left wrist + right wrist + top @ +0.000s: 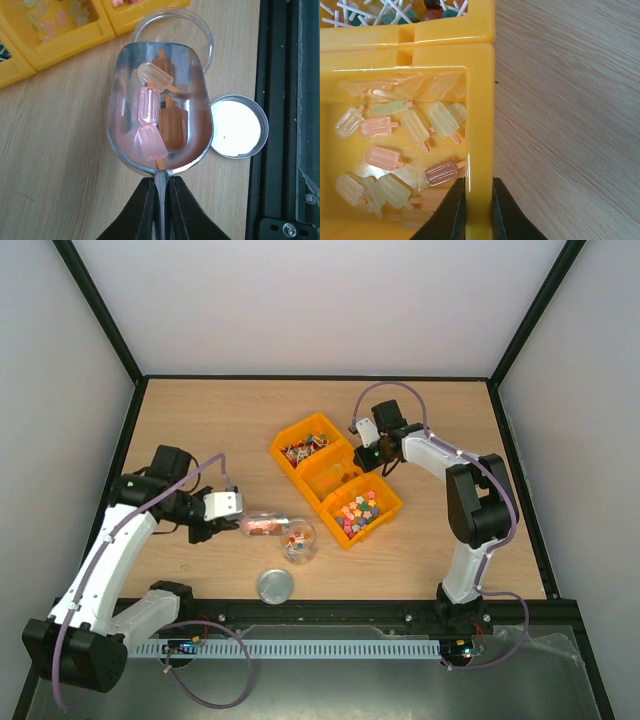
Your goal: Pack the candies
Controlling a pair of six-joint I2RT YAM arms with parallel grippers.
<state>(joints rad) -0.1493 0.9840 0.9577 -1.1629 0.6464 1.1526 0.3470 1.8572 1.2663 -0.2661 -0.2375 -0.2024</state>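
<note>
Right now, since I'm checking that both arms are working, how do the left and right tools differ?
The left tool is shut on the handle of the scoop; the right tool is shut on the wall of a bin. The left tool carries candies in the scoop by the jar; the right tool carries nothing. Both are closed on something.

The scoop (121,90) was polished metal, mirror-bright, and the popsicle-shaped pieces (149,105) in it looked translucent and glossy. The bins (480,55) were smooth, shiny yellow plastic; the table (570,125) was matt, fine-grained wood. The round lid (237,127) was shiny metal, and the candies (380,10) showed thin, matt white sticks.
</note>
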